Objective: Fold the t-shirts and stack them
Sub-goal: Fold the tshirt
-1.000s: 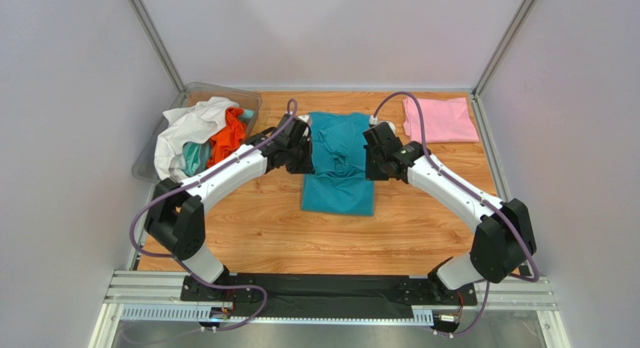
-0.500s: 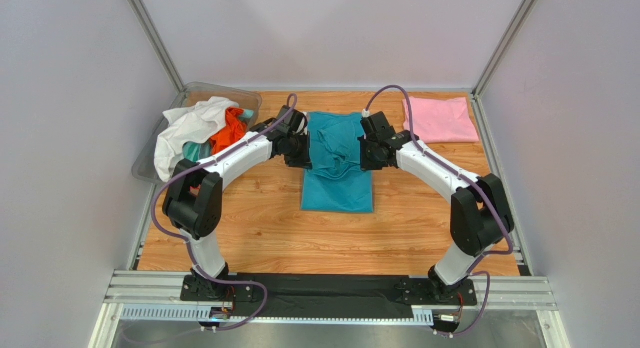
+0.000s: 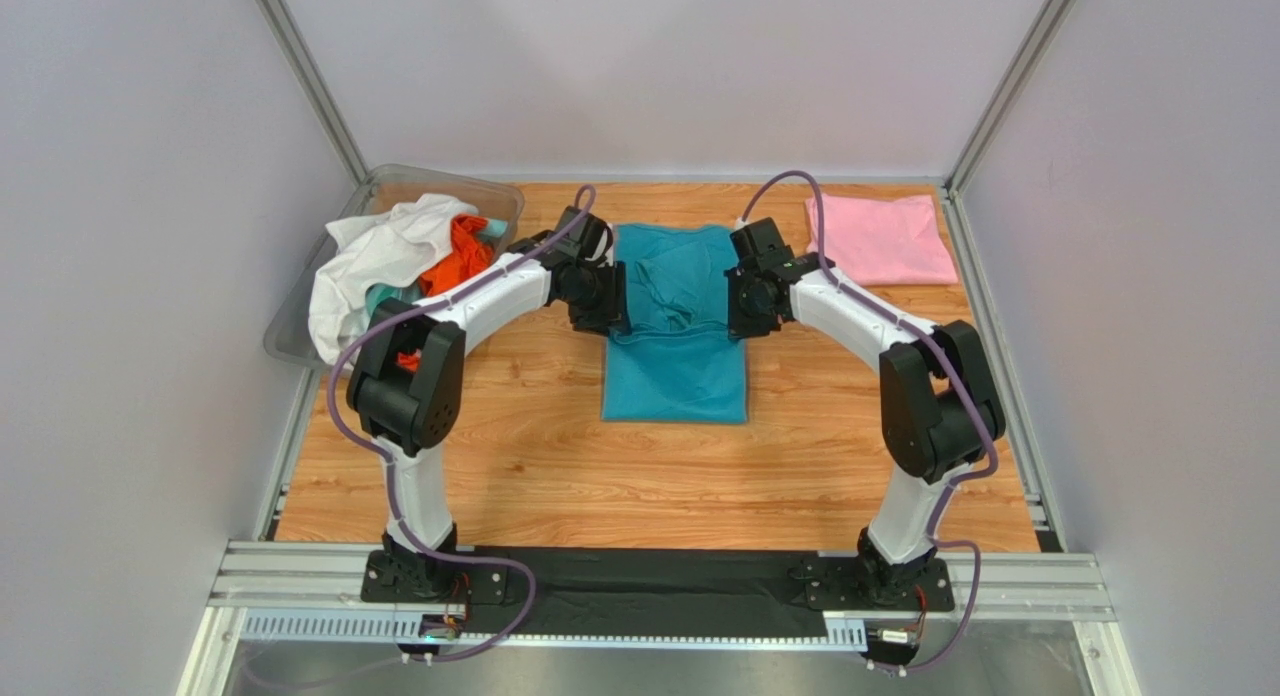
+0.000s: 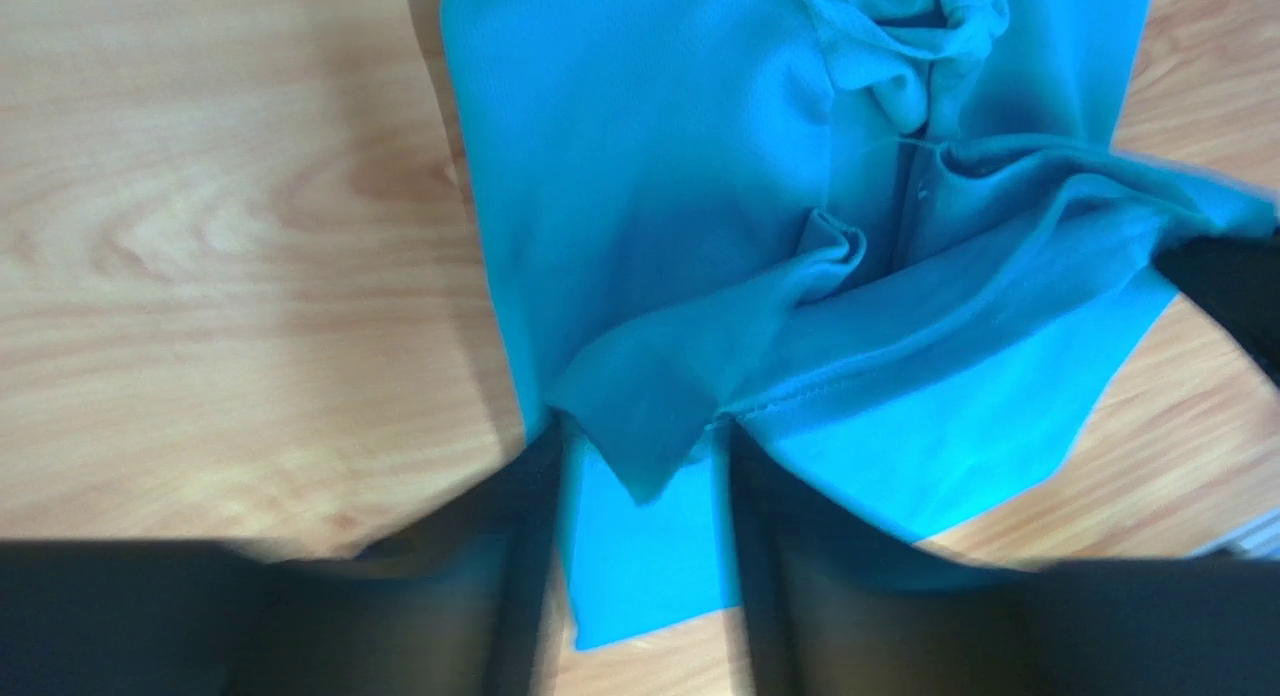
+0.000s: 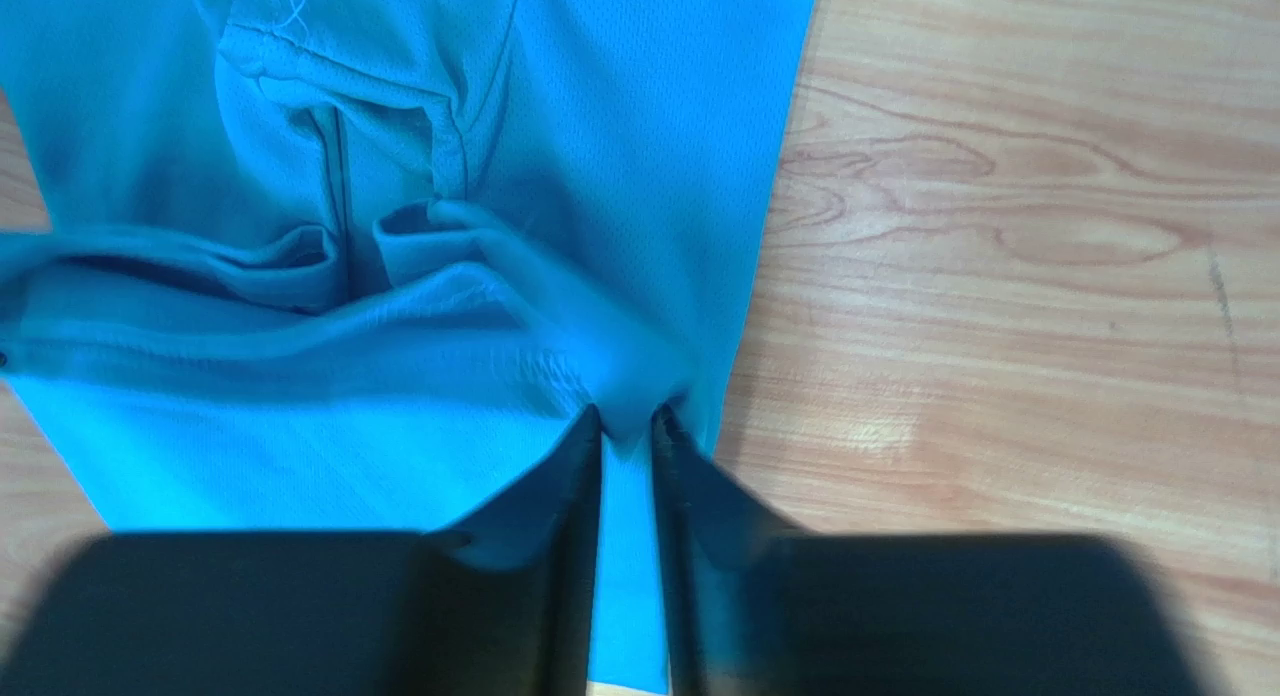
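Step in hand: folding the teal shirt (image 3: pixel 676 374); I judge this the cross fold, with the far half not yet brought over the near half.
Bench (image 3: pixel 511 456): pale wood grain, smooth and bare in front of the shirt.
Teal shirt, near half: lies flat mid-bench as a tidy rectangle with a straight hem.
Left fingers (image 4: pixel 774 576): opening around a bunched fold at the shirt's left edge, a loose corner drooping between them.
Right fingers (image 5: pixel 556 561): nearly together, pinching a thin fold of the right edge.
Cloth between the grips: raised in a soft ridge, stitched hem showing; fine knit, limp, creasing easily.
Teal shirt, far half: rumpled around the collar.
Next move, as I judge it: finish letting go of both edges; uneven pull would skew the fold.
Pink shirt (image 3: pixel 879 239): folded flat at the far right corner, well apart; likely where the stack goes.
Tub (image 3: pixel 489 194): clear plastic, far left, heaped with a white shirt (image 3: pixel 376 254) and an orange shirt (image 3: pixel 451 276), both crumpled.
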